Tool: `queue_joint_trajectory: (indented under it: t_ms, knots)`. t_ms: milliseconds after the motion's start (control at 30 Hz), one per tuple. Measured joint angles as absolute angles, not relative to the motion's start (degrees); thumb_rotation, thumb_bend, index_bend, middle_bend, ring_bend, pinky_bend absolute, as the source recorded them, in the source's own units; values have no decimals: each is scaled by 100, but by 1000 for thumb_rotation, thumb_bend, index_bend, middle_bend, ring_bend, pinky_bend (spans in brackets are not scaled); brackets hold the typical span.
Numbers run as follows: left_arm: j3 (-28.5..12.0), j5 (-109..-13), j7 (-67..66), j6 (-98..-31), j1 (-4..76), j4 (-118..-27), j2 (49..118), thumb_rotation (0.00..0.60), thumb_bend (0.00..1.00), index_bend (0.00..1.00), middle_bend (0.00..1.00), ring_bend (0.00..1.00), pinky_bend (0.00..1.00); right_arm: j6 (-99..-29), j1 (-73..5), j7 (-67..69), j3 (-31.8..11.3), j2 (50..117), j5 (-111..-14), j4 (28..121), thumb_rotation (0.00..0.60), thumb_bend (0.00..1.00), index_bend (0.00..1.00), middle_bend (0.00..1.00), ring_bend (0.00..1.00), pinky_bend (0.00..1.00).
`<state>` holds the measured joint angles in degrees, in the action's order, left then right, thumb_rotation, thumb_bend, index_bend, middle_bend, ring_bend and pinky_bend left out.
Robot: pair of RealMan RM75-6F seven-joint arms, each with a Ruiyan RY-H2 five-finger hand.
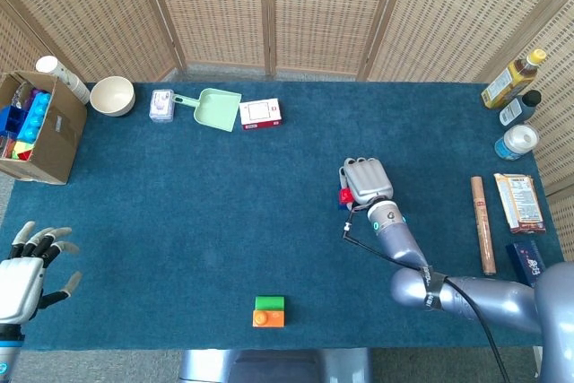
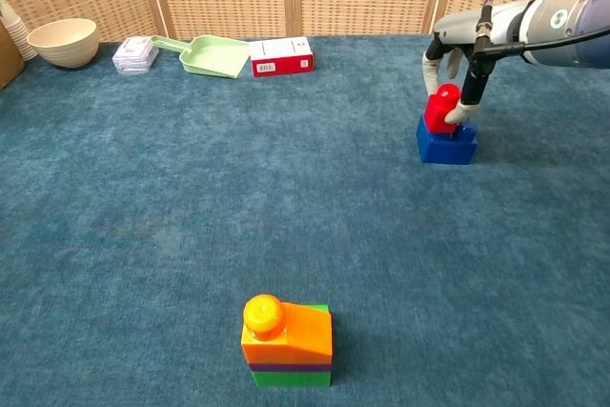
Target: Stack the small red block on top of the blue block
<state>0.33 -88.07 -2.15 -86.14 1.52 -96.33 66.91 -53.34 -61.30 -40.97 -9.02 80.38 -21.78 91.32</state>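
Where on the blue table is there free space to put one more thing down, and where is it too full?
The widest bare patch lies mid-table, between the dustpan and red box at the back and the orange block stack in front. It is crowded along the right edge, by the bottles and snack packet, and around the blue block under the right hand.

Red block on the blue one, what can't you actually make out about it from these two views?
- Head view: the right hand covers most of the blue block and all but a sliver of the small red block.
- Chest view: fingers hide the small red block's right side, so whether it is seated on the blue block's studs is unclear.
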Motion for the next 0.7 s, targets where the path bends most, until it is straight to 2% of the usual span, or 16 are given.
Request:
queue_joint_trajectory:
  t_ms: [700]
  knots:
    - [42,-8757,-149,-8542,186,-9526,6765,600,365,408,257,206,30,-5272,-6288,-4281,-710,7980,-1898,8994,600,231,568,261,265,334]
